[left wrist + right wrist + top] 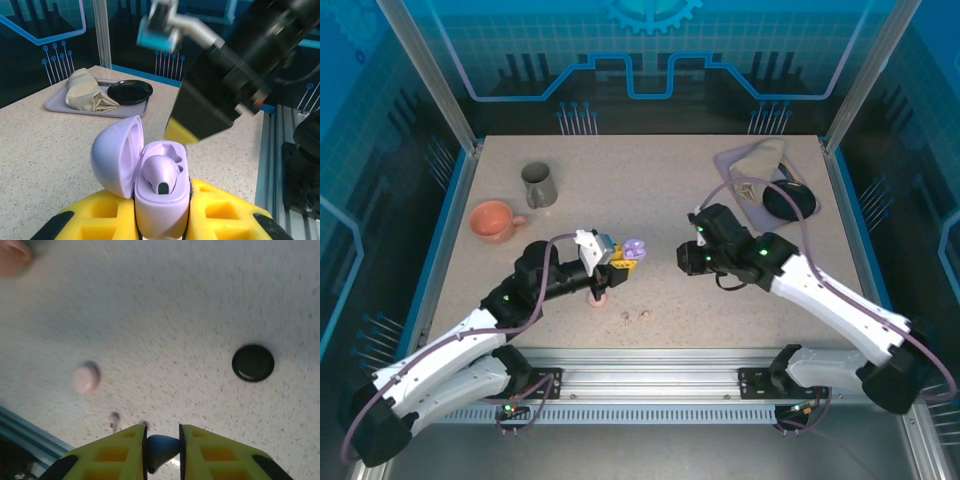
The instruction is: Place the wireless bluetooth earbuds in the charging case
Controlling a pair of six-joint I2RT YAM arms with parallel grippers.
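Note:
My left gripper (623,258) (161,201) is shut on an open lavender charging case (635,247) (160,200), held upright with its lid swung left. One lavender earbud (161,174) sits in a socket; the socket beside it is empty. Just above and right of the case hangs my right gripper (683,258) (163,432), shut on a small dark bluish earbud (161,447). Two tiny earbuds (626,316) (644,315) lie on the table near the front edge. A closed pink case (598,299) (85,378) lies beneath the left gripper. A black round case (253,362) rests on the table.
A grey mug (539,185) and an orange cup (495,220) stand at the back left. At the back right a lavender tray (735,160) holds a folded beige cloth (760,158) and a black dish (788,200). Blue walls ring the table.

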